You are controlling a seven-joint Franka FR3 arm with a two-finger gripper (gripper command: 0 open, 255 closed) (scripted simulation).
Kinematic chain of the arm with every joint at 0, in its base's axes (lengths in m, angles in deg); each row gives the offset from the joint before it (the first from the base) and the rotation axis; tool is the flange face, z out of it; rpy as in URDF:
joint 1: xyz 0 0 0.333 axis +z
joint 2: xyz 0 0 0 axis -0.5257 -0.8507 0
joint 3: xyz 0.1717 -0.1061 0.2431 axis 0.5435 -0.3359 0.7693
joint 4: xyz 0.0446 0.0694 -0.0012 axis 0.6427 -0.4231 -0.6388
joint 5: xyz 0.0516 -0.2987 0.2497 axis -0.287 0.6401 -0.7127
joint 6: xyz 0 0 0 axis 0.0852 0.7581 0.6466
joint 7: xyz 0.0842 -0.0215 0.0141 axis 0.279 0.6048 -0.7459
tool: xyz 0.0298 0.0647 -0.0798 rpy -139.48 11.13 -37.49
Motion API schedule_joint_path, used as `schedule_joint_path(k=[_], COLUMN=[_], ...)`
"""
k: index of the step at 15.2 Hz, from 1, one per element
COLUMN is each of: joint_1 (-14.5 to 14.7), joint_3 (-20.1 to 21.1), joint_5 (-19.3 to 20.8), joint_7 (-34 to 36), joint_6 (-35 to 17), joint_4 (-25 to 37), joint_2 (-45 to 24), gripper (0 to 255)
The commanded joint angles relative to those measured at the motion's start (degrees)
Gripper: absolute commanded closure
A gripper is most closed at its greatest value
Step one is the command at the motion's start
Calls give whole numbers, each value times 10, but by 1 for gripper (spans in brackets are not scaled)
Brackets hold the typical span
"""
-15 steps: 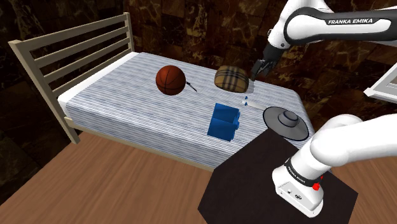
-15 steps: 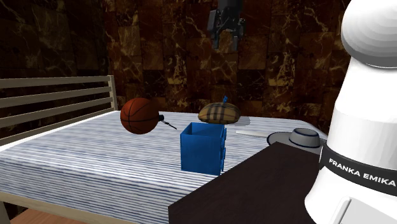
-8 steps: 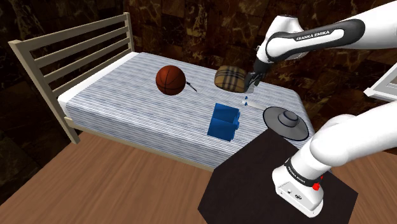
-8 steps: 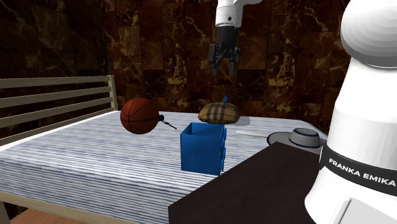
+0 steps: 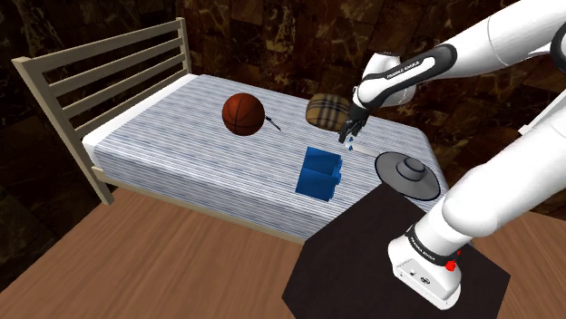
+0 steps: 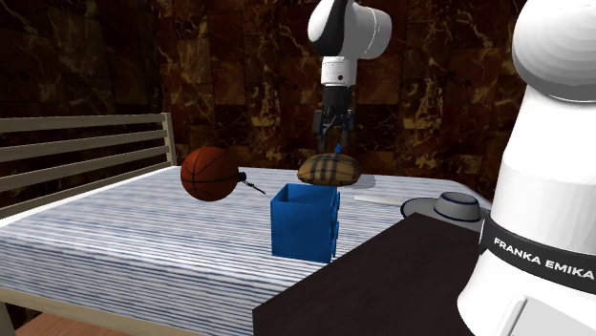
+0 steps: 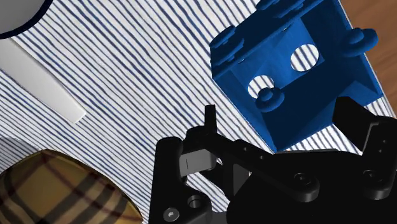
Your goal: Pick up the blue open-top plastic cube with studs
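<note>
Collision is risked: the gripper (image 6: 335, 141), fingers spread apart, is poised above the bed, with the plaid cap off to one side. The blue cube (image 5: 319, 171), set on the bed (image 5: 181, 127) near that cap, could be clipped on its rim and tipped.

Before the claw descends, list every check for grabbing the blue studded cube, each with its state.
1. Claw open: ok. Its fingers stand apart.
2. Claw empty: ok. Nothing sits between them.
3. Blue cube upright on the striped bed, opening upward: ok.
4. Claw lined up over the cube: not ok. In the wrist view the cube lies ahead of the gap between the fingertips, with the plaid cap off to one side.
5. Room around the cube: ok. The basketball, cap and grey hat stand apart from it.
</note>
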Motion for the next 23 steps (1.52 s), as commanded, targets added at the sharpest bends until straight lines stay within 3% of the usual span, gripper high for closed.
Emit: schedule_joint_path(k=[1, 7, 17, 18, 23], joint_1=[1, -11, -28, -28, -28], joint_3=[-9, -7, 16, 16, 16], joint_5=[-17, -93, -132, -131, -132], joint_7=[-27, -115, -144, -144, -144], joint_6=[-33, -106, -160, -159, -160], joint_4=[10, 63, 70, 69, 69], joint_2=[-49, -198, -261, -260, -261], gripper=[0, 0, 0, 255, 255])
